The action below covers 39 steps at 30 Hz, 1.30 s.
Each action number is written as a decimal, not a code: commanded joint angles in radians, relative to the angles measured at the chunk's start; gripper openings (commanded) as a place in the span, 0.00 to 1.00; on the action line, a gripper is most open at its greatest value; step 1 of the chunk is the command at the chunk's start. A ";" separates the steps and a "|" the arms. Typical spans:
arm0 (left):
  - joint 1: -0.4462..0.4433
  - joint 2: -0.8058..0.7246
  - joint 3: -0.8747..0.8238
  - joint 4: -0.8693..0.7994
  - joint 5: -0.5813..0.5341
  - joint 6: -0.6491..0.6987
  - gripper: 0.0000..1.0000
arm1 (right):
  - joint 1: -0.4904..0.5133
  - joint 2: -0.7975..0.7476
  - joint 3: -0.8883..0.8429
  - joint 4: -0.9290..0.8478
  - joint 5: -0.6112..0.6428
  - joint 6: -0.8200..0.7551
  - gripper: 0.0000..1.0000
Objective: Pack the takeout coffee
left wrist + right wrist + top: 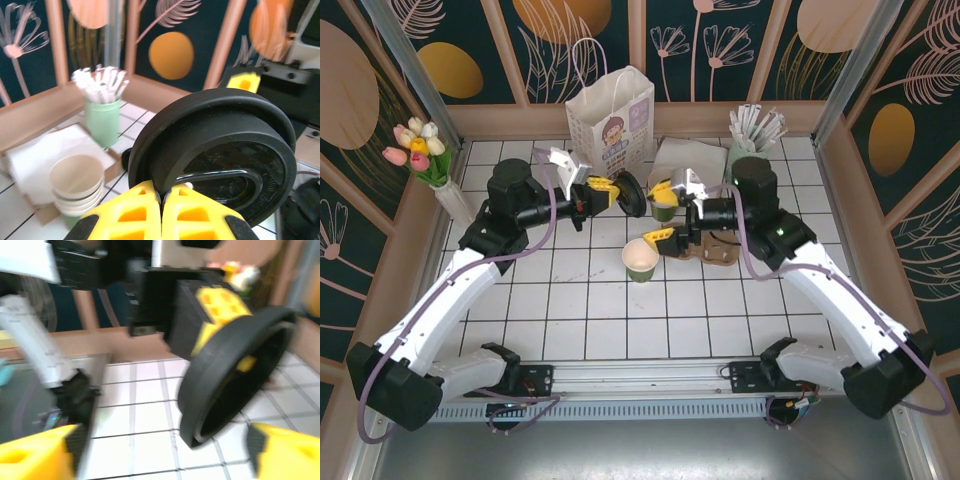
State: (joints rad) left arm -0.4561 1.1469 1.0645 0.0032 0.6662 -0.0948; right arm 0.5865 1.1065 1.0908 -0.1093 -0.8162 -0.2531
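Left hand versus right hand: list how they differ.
The left hand is shut; the right hand is open wide. The left hand pinches the black lid by its rim; the right hand grips nothing. Both have yellow fingers.

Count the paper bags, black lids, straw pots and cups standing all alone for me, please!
white paper bag: 1
black lids: 2
green pot of straws: 1
lone green cup: 1
Total: 5
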 commanded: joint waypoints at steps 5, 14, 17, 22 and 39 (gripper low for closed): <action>0.006 -0.013 -0.012 -0.162 -0.326 -0.170 0.00 | 0.006 -0.141 -0.164 0.246 0.814 0.624 0.99; 0.002 -0.034 -0.050 -0.453 -0.437 -0.459 0.00 | 0.002 -0.261 -0.396 0.231 1.007 0.898 0.99; -0.012 -0.042 -0.058 -0.507 -0.417 -0.527 0.00 | -0.011 -0.287 -0.510 0.297 0.997 0.994 0.99; -0.058 -0.040 -0.062 -0.564 -0.396 -0.582 0.00 | -0.027 -0.268 -0.593 0.343 0.894 1.023 0.99; -0.137 0.190 0.064 -0.708 -0.422 -0.687 0.00 | -0.034 -0.154 -0.753 0.536 0.645 1.169 0.98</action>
State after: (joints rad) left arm -0.5804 1.3090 1.0775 -0.6430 0.2642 -0.7567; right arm 0.5568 0.9405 0.3676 0.3172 -0.1097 0.8577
